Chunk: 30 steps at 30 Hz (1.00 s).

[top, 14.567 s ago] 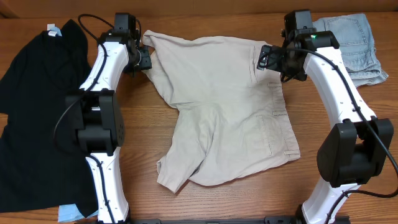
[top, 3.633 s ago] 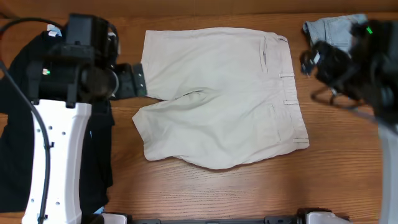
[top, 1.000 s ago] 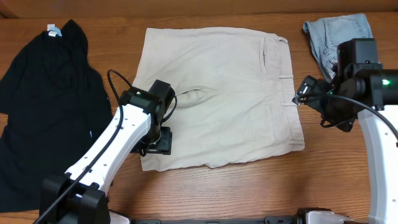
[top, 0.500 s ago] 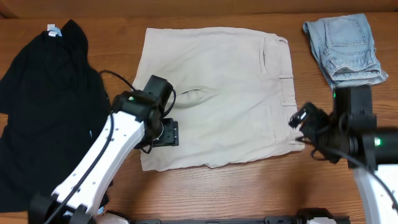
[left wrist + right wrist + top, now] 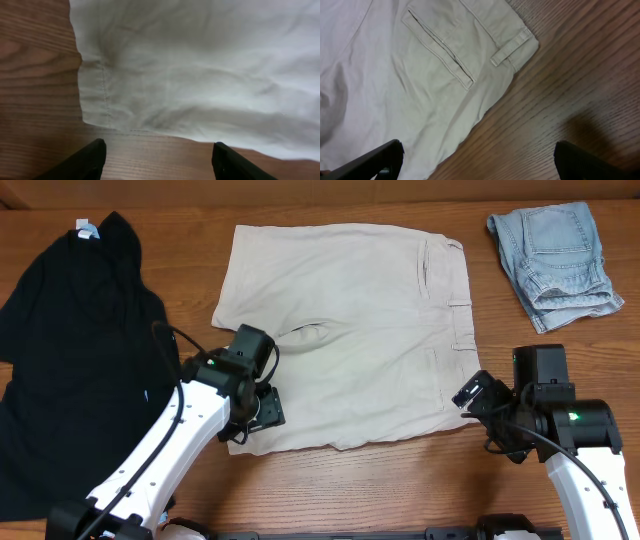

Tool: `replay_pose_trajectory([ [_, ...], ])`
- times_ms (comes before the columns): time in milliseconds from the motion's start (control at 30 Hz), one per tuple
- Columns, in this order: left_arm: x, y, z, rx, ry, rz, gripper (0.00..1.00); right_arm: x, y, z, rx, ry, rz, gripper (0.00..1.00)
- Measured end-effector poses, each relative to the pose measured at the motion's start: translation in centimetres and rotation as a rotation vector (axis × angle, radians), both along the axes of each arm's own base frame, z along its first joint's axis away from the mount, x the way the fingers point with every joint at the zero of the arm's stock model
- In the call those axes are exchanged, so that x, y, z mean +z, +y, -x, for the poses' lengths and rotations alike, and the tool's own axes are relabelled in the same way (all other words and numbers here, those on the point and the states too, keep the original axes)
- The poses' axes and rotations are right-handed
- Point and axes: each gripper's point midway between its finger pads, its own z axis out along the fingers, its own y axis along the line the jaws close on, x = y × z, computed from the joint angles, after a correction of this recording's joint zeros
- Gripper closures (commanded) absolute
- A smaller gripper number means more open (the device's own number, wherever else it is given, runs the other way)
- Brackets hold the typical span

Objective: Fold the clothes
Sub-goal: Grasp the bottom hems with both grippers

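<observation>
The cream-beige shorts [image 5: 350,330] lie spread flat mid-table, waistband to the right, legs to the left. My left gripper [image 5: 252,423] is open and empty above the shorts' near-left hem corner [image 5: 100,107]. My right gripper [image 5: 474,402] is open and empty beside the near-right waistband corner, where a belt loop and back pocket [image 5: 440,50] show. The black top [image 5: 75,350] lies at the far left. The light-blue denim shorts [image 5: 555,265] lie bunched at the back right.
Bare wooden table [image 5: 400,480] runs along the front edge below the shorts and between the shorts and the denim shorts. The table's back edge is just behind the shorts.
Both arms have drawn back toward the front. My left gripper slid down to the shorts' near-left corner; my right gripper moved down to the near-right waistband corner. The shorts lie flatter.
</observation>
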Motion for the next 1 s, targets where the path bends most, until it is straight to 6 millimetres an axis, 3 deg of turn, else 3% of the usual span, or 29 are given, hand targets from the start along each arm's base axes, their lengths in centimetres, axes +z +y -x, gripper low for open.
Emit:
replay_pose_trajectory([
  [233,-3.5,0.8,2.1,0.079,0.048,-0.016,0.38,0.0,0.0,-0.3,0.0,-0.013,0.0,0.0],
  [467,-5.5,2.3,4.5,0.25,0.115,-0.076,0.43,-0.9,0.0,-0.1,0.0,0.006,0.0,0.0],
  [767,-6.2,3.1,1.9,0.427,-0.022,-0.105,0.59,-0.7,0.0,-0.7,0.0,-0.018,0.0,0.0],
  [1000,-7.2,3.4,1.9,0.451,-0.036,-0.116,0.6,-0.6,0.0,-1.0,0.0,-0.032,0.0,0.0],
])
